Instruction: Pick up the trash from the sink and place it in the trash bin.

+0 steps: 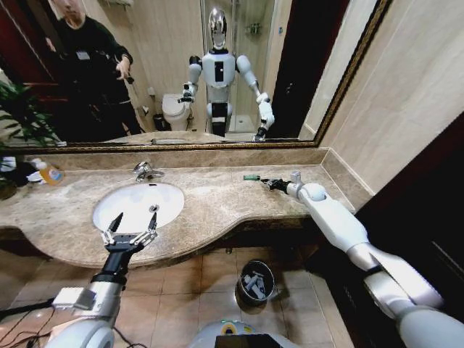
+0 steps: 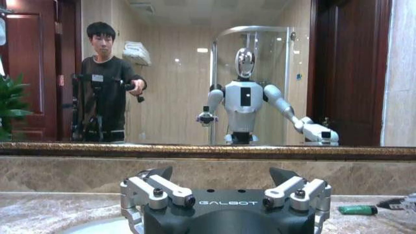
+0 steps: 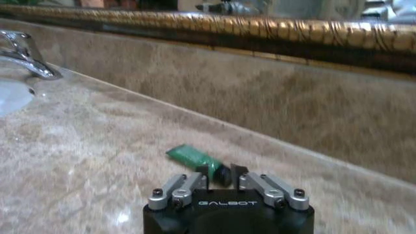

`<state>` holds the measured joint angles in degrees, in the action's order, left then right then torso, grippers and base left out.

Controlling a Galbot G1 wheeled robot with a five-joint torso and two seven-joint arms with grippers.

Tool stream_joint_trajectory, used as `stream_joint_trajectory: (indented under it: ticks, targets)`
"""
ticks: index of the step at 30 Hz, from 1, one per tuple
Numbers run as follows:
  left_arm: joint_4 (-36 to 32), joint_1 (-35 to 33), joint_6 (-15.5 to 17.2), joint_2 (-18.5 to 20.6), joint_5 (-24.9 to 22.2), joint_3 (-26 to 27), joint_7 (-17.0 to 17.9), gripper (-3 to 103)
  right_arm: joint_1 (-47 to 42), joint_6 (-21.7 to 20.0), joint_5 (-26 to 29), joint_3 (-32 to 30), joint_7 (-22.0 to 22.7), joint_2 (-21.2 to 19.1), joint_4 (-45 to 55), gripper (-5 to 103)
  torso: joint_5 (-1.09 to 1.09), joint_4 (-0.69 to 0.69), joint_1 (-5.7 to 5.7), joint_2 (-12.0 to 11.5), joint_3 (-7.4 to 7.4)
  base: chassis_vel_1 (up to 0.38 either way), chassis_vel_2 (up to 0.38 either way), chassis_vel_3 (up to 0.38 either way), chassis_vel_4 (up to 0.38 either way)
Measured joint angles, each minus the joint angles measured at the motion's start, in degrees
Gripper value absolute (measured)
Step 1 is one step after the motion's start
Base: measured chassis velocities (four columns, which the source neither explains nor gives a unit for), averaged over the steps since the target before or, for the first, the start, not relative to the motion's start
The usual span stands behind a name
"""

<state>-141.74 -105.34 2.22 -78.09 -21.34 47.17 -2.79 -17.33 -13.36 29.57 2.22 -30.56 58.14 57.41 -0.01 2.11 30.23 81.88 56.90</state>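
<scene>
Head view: the right gripper, arm outstretched, opens by the green piece on the counter; the left gripper hovers spread over the sink.

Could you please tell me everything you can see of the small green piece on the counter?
The green piece is a small, slim, tube-like item, glossy like plastic, with a dark end. It lies flat on the beige marble counter near the back wall, right of the sink. The right gripper has its jaws opening just short of the dark end. Nothing holds it.
</scene>
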Motion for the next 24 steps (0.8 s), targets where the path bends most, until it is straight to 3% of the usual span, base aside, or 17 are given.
stream_joint_trajectory:
  ticks: [7, 10, 13, 15, 16, 18, 21, 24]
  targets:
    - [0.0, 0.0, 0.0, 0.0, 0.0, 0.0, 0.0, 100, 4.03, 1.33, -4.13, 1.65, -3.13, 1.57, -4.15, 54, 0.02, 0.0, 0.0, 0.0, 0.0, 0.0, 0.0, 0.0, 0.0]
    - [0.0, 0.0, 0.0, 0.0, 0.0, 0.0, 0.0, 100, 4.91, 1.58, -5.74, 1.77, -3.99, 2.04, -5.66, 60, 0.01, 0.01, 0.0, 0.0, 0.0, 0.0, 0.0, 0.0, 0.0]
    - [0.0, 0.0, 0.0, 0.0, 0.0, 0.0, 0.0, 100, 6.2, 1.59, -8.34, 2.05, -6.29, 2.19, -7.6, 76, 0.01, 0.0, 0.0, 0.0, 0.0, 0.0, 0.0, 0.0, 0.0]
    - [0.0, 0.0, 0.0, 0.0, 0.0, 0.0, 0.0, 100, 6.73, 1.6, -9.18, 2.1, -7.14, 2.31, -8.4, 76, 0.0, -0.01, 0.0, 0.0, 0.0, 0.0, 0.0, 0.0, 0.0]
    - [0.0, 0.0, 0.0, 0.0, 0.0, 0.0, 0.0, 100, 7.24, 1.6, -9.66, 2.3, -7.72, 2.44, -9.16, 86, 0.02, 0.0, 0.0, 0.0, 0.0, 0.0, 0.0, 0.0, 0.0]
    - [0.0, 0.0, 0.0, 0.0, 0.0, 0.0, 0.0, 100, 7.55, 1.59, -9.8, 2.49, -7.89, 2.55, -9.57, 86, 0.02, 0.0, 0.0, 0.0, 0.0, 0.0, 0.0, 0.0, 0.0]
    - [0.0, 0.0, 0.0, 0.0, 0.0, 0.0, 0.0, 100, 7.83, 1.35, -9.88, 2.85, -8.18, 2.85, -9.8, 98, 0.01, 0.0, 0.0, 0.0, 0.0, 0.0, 0.0, 0.0, 0.0]
    - [0.0, 0.0, 0.0, 0.0, 0.0, 0.0, 0.0, 100, 7.78, 1.21, -9.87, 3.08, -8.15, 3.17, -9.51, 100, 0.01, 0.0, 0.0, 0.0, 0.0, 0.0, 0.0, 0.0, 0.0]
